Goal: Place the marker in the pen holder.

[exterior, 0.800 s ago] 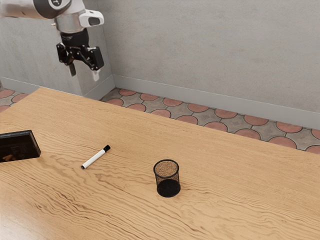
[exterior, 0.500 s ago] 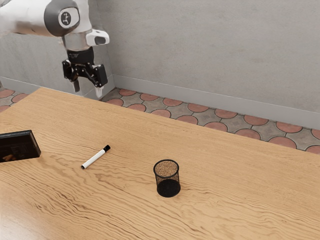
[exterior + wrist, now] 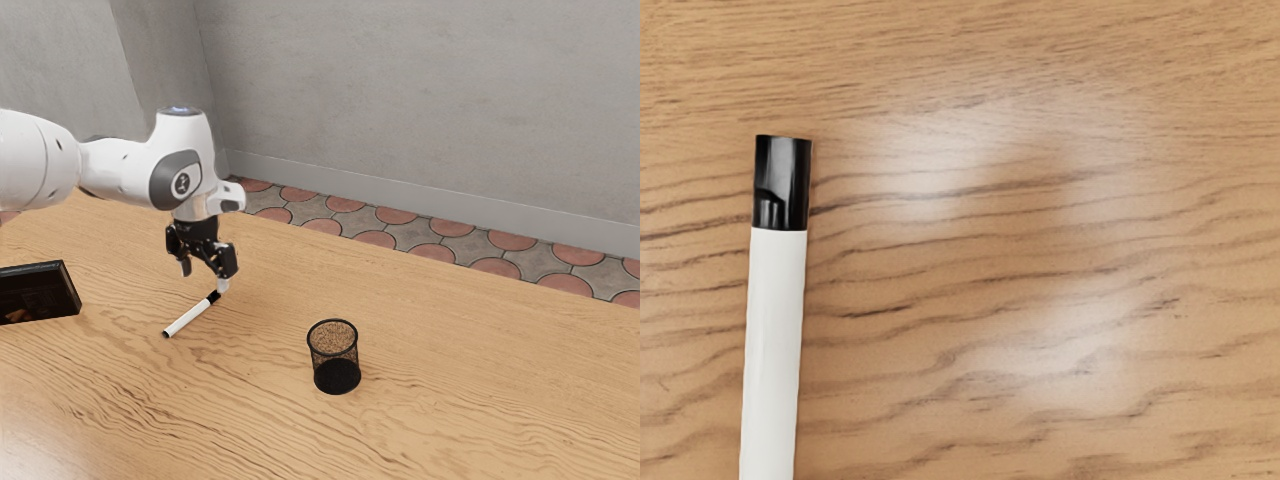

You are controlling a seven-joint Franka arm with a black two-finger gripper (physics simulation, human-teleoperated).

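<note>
- Black wire mesh forms the pen holder (image 3: 333,365), which stands upright on the wooden surface (image 3: 450,410), well apart from the marker toward the exterior view's right.
- White-bodied, the marker (image 3: 188,319) lies flat on the surface, its black cap (image 3: 780,185) just beside one fingertip of the claw.
- The claw (image 3: 204,277) is spread wide, its two fingers well apart, with nothing gripped between them.
- Toward the exterior view's left stands a dark, box-like object (image 3: 40,292); the marker lies between it and the pen holder.
- Beyond the surface are red and grey floor tiles (image 3: 370,237) and a plain grey wall (image 3: 420,90).
- The dark object is cut off by the exterior view's edge, and its front is too dim to read; it might be a box or a case.
- The arm (image 3: 120,170) runs out of the exterior view on the left.
- In the wrist view, the marker's white barrel (image 3: 773,350) is cut off below the cap, and pale glare washes out some of the grain beside it.
- Whether the fingertip touches the cap, I cannot tell.
</note>
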